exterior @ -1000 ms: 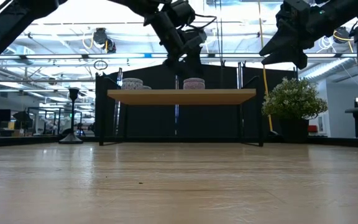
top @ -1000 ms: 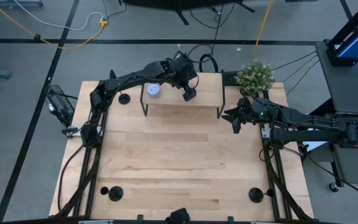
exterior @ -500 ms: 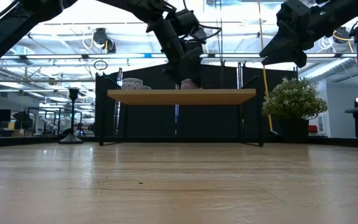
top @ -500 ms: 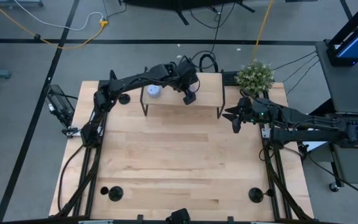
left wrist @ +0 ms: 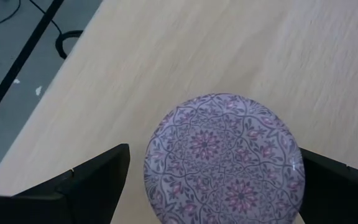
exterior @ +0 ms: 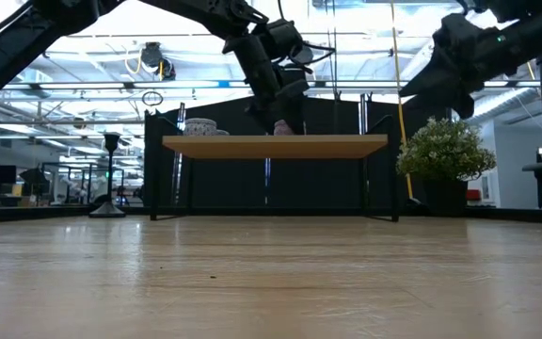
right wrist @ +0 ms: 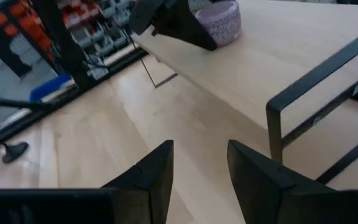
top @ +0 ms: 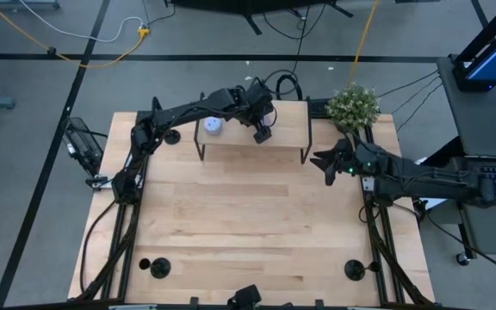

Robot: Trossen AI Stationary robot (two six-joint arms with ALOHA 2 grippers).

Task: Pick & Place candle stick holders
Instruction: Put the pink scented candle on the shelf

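Note:
Three black candle stick holders stand on their disc bases on the wooden table: one at the far left (top: 172, 136), one at the near left (top: 160, 268), one at the near right (top: 354, 269). No gripper is near them. My left gripper (top: 262, 133) hangs open over the low shelf (top: 252, 148), its fingers on either side of a round purple-patterned jar (left wrist: 224, 158) without touching it. My right gripper (top: 324, 165) is open in the air beside the shelf's right end, with nothing between its fingers (right wrist: 148, 177).
A white patterned bowl (top: 213, 125) sits on the shelf, left of the jar. A potted plant (top: 353, 105) stands at the far right corner. The shelf's black metal legs (right wrist: 291, 106) rise close to my right gripper. The table's middle is bare wood.
My left gripper has sunk toward the purple-patterned jar on the shelf and now stands around it, still open. My right gripper has dropped a little and tipped slightly, staying open beside the shelf's right end.

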